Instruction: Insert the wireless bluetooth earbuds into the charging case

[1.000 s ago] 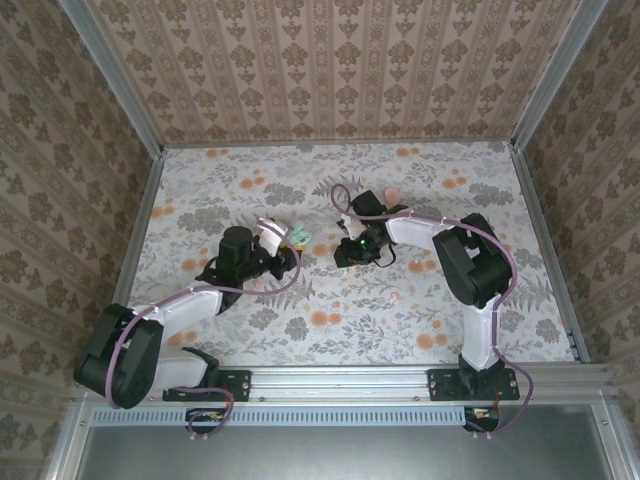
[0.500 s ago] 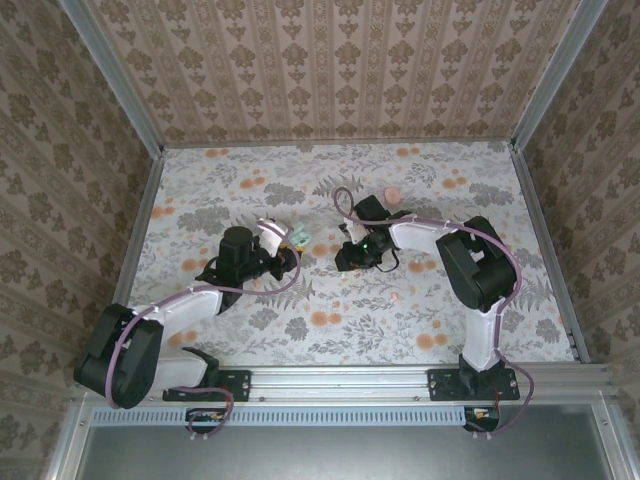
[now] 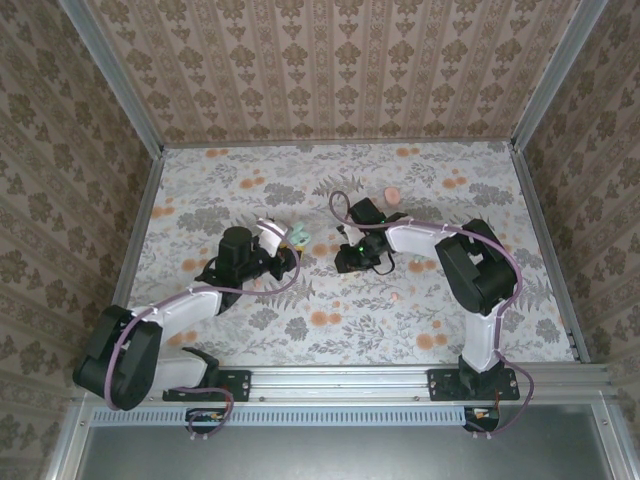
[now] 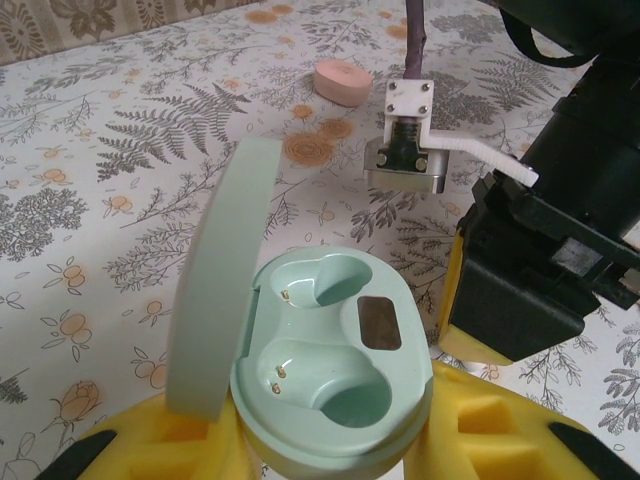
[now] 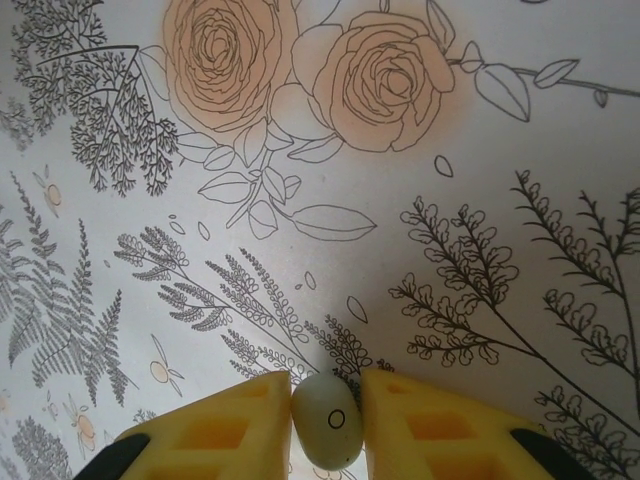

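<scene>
My left gripper (image 4: 330,435) is shut on the mint-green charging case (image 4: 335,365), its yellow pads on both sides. The case's lid (image 4: 220,270) stands open on the left and both wells are empty. In the top view the case (image 3: 297,234) sits at the left gripper's tip, left of table centre. My right gripper (image 5: 326,400) points down at the tablecloth, and its yellow pads touch both sides of a pale mint earbud (image 5: 326,425). From above, the right gripper (image 3: 350,262) is a short way to the right of the case.
A closed pink case (image 3: 393,195) lies behind the right arm, also seen as a pink case (image 4: 343,82) in the left wrist view. A tiny pink bud (image 3: 395,296) lies on the floral cloth in front of the right arm. Patterned walls enclose the table.
The right wrist has shifted slightly left and toward the near edge, low over the cloth. The left arm and the open case have stayed put.
</scene>
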Action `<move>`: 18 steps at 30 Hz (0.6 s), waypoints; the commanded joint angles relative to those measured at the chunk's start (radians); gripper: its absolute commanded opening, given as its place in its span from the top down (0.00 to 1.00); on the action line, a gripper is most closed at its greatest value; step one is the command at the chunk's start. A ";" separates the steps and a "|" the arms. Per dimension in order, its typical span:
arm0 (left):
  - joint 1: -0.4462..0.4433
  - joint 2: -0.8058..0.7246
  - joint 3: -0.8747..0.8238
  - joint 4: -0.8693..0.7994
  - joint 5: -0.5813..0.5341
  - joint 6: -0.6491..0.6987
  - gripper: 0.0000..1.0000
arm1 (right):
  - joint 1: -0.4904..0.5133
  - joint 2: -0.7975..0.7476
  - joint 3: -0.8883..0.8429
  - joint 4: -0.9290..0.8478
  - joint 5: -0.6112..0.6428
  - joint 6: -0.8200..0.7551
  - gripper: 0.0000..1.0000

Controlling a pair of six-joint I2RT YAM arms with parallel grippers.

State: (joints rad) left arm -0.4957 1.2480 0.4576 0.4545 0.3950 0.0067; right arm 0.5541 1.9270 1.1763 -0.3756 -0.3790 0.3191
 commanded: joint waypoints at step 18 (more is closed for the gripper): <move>-0.005 -0.037 -0.042 0.104 0.079 0.015 0.88 | 0.061 -0.273 0.012 -0.217 0.255 0.246 0.86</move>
State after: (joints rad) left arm -0.4961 1.2240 0.4309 0.4843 0.4232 0.0071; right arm 0.6128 1.7718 1.1755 -0.5159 -0.1947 0.4927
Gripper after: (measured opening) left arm 0.331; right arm 0.145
